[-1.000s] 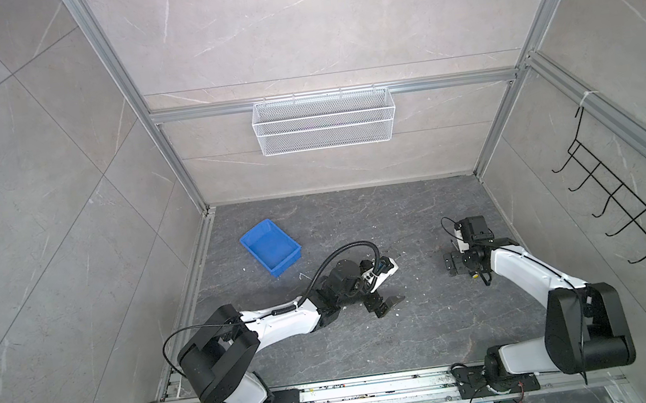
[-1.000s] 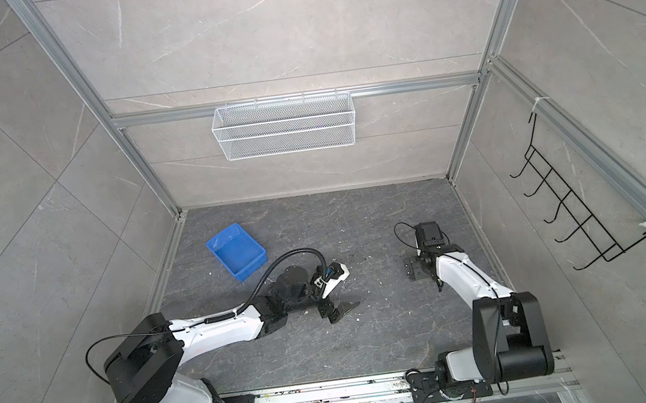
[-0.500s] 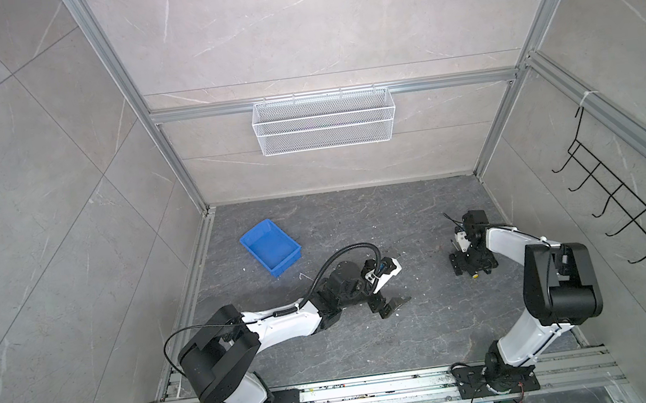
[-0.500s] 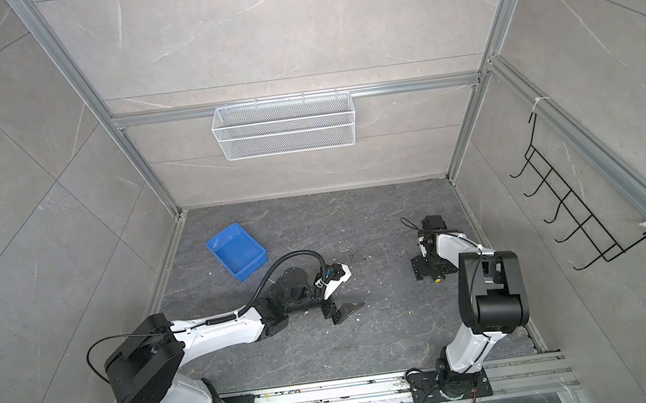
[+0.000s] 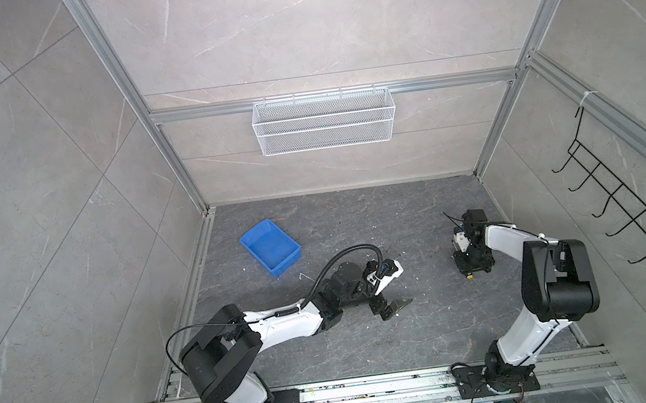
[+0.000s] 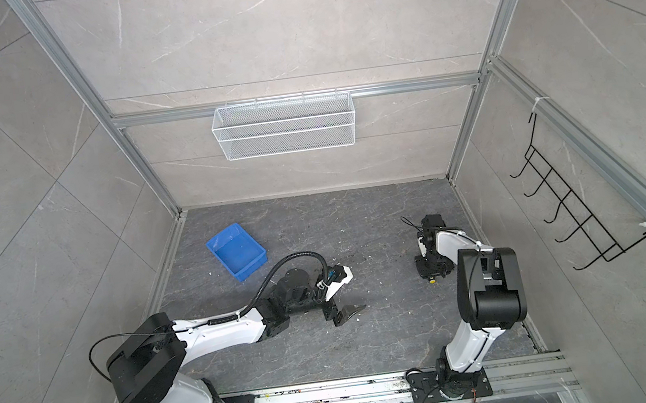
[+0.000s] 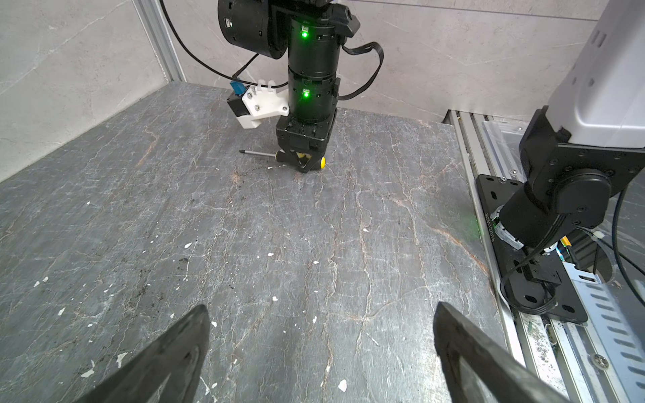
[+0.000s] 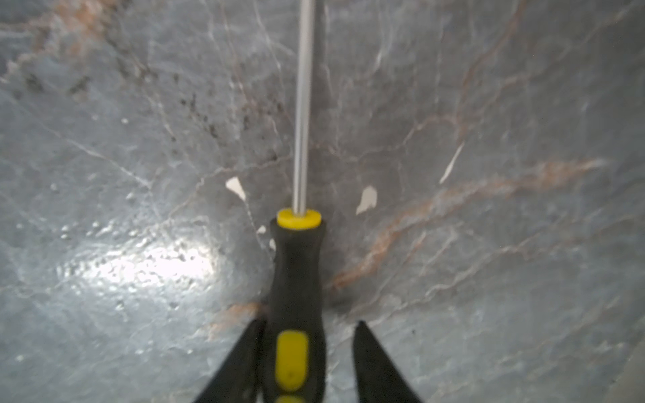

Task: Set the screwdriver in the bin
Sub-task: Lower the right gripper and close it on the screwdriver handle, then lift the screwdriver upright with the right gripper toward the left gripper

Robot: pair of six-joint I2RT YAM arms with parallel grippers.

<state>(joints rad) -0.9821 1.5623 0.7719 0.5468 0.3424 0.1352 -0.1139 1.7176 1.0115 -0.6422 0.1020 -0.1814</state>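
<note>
The screwdriver [image 8: 296,272], black-handled with yellow accents and a thin metal shaft, lies on the dark floor at the right [image 7: 260,153]. My right gripper [image 8: 310,321] points straight down over its handle [image 5: 470,270] [image 6: 433,275] [image 7: 305,164]. The jaws straddle the handle: one finger touches it, and a narrow gap shows at the other. My left gripper [image 7: 321,305] hangs wide open and empty well above the floor's middle [image 5: 395,308] [image 6: 345,315]. The blue bin [image 5: 271,250] [image 6: 236,251] sits empty at the back left, far from both grippers.
A white wire mesh basket [image 5: 324,127] hangs on the back wall. A black hook rack [image 5: 623,207] is on the right wall. Aluminium rails [image 5: 378,388] run along the front edge by both arm bases. White flecks litter the floor.
The right arm's elbow rose and swung over, its gripper dropped onto the screwdriver handle and its jaws narrowed from wide open. The left arm barely moved.
</note>
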